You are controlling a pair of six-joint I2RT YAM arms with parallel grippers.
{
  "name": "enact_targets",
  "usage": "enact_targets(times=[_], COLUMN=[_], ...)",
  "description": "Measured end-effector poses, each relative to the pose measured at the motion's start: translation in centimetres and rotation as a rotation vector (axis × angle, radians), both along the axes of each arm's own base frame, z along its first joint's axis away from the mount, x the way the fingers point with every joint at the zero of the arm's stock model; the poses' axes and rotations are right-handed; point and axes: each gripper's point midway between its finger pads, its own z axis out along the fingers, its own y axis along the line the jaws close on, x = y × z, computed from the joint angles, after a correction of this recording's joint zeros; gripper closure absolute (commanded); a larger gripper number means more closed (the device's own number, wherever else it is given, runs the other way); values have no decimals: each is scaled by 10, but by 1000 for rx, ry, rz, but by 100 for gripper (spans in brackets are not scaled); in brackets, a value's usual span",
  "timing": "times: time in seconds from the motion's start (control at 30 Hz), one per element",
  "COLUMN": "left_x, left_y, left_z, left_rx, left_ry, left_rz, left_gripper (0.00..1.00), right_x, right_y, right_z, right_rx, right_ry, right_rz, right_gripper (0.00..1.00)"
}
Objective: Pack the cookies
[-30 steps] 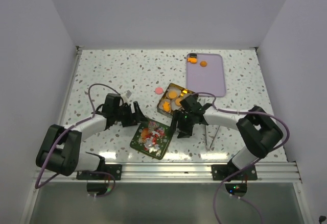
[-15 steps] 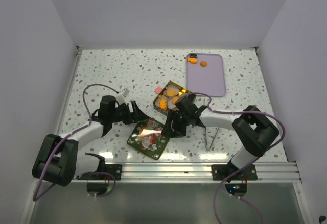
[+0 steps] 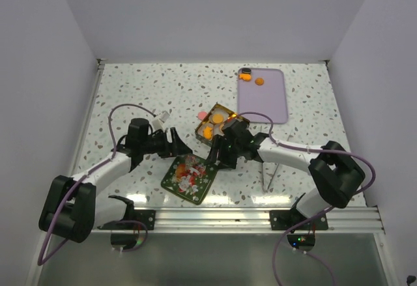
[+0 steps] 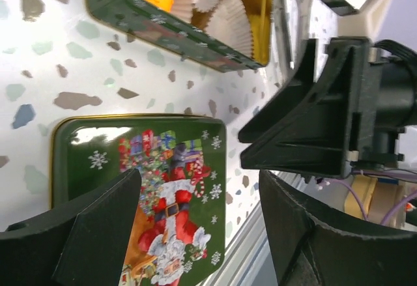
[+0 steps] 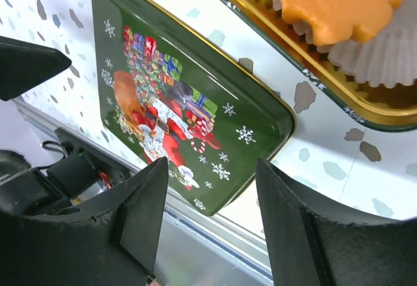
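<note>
**Change of state.** Within the last second the right gripper (image 3: 218, 157) has risen a little and otherwise hardly moved. It now hangs over the lid's corner nearest the tin. The left gripper (image 3: 184, 148) has closed in from the other side. The tin has turned slightly and the lid has shifted a little. Judged from this, placing is suspended and both arms are lining up on the lid, which would be premature because cookies (image 3: 220, 120) remain outside the tin.

**Gripper state.** In each wrist view the fingers stand well apart over the printed lid with nothing between them, so both grippers are unloaded.

**Count.**
- Tin: one, open, on the desk (image 3: 130, 90).
- Lid: one, lying flat just beside the tin.
- Tray (image 3: 264, 100): one, purple, at the far side.
- Cookies in the tin: at least three orange, seated in white paper cups (image 4: 228, 22). The right arm hides the rest.
- Cookies on the tray: two orange and one black cookie (image 3: 246, 71).
- Cookies on the desk: one pink cookie (image 3: 202, 115), just beside the tin's far edge.
</note>
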Motion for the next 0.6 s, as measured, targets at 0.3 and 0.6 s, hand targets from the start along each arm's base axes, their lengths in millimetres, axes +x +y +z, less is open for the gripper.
enact_targets(times=[0.3, 0.6], left_x=[19, 22], left_y=[25, 21], left_z=[-28, -57], left_rx=[180, 169], left_ry=[36, 93], left_rz=[71, 20], left_gripper=[20, 21], right_x=[-4, -3], right_y=[-19, -12], right_z=[-7, -35], right_rx=[-91, -110], right_ry=[11, 67], right_rz=[-33, -26], right_gripper=[40, 40])
